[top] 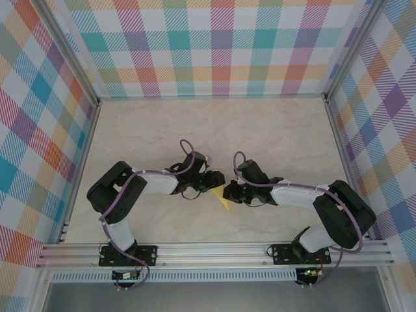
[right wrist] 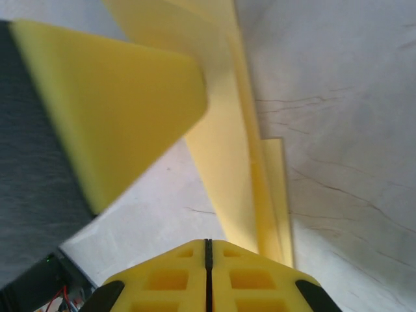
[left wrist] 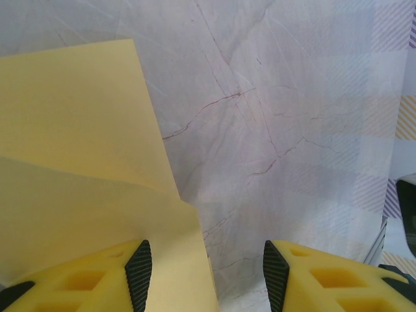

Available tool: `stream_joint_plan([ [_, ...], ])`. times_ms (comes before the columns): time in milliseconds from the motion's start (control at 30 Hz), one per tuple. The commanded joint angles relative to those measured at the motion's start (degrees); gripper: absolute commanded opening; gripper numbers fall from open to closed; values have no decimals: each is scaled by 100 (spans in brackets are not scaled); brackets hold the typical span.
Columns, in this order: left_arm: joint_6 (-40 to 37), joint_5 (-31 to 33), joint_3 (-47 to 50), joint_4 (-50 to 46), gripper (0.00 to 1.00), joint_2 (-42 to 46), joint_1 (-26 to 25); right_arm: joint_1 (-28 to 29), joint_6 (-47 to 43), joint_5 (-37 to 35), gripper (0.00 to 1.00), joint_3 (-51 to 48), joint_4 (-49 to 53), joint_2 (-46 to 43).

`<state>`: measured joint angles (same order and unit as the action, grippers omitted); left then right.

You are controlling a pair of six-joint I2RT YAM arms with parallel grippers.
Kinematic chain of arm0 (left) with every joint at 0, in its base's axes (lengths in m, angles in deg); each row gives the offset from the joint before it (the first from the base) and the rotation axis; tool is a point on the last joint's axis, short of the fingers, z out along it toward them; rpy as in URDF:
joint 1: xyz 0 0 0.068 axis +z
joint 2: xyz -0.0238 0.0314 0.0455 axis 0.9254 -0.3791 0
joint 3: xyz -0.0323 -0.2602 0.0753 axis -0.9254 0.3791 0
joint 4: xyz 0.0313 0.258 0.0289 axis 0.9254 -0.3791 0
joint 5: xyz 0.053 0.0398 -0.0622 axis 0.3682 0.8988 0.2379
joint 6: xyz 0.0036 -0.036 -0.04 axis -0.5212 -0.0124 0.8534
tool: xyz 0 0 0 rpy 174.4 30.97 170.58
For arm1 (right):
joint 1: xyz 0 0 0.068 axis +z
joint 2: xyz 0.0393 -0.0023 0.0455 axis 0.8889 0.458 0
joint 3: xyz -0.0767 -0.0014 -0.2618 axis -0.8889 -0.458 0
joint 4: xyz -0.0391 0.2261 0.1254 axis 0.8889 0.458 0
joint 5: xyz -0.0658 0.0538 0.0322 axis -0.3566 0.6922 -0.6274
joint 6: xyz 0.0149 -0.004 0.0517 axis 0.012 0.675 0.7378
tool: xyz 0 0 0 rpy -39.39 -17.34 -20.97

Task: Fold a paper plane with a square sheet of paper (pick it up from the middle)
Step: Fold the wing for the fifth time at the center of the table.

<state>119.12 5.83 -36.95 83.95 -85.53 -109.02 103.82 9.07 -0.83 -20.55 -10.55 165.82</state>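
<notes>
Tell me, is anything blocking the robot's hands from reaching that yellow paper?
Nothing visible does. The paper lies on the table right between the two hands. The open left hand already has paper against one finger, and the shut right hand has the folded paper just past its tips.

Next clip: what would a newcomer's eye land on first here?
The bright yellow sheet of paper, partly folded, lies midway on the pale marbled table, between the left gripper and the right gripper, which nearly touch. The left wrist view shows the left gripper open, with layered paper at one finger. The right wrist view shows the right gripper shut, with paper running up to its tips. Loud plaid walls surround it all.
</notes>
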Motion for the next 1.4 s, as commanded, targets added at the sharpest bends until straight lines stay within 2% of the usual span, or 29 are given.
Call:
stream_joint_plan([
  [0, -44, -77, 52, -369, 51, -372, -162, -13, 28, 357, 9, 158, -347, 205],
  [267, -40, -77, 56, -382, 51, -354, -168, -13, 265, 547, 9, 239, -992, 775],
  [633, -220, -238, -124, -445, 53, -230, -168, -56, 223, -91, 6, -354, -407, 1008],
  [800, -629, -348, -611, -916, 55, 71, -163, -65, 292, -86, 4, -395, -194, 1039],
  [1000, -769, -23, -588, -1148, 56, 600, -167, -65, 292, -79, 3, -324, -63, 1031],
  [1167, -585, 106, -143, -818, 52, 758, -165, -69, 252, -88, 3, -267, 75, 985],
  [1367, -445, 375, -50, -597, 44, 464, -155, -65, 245, -85, 3, -255, 95, 1000],
])
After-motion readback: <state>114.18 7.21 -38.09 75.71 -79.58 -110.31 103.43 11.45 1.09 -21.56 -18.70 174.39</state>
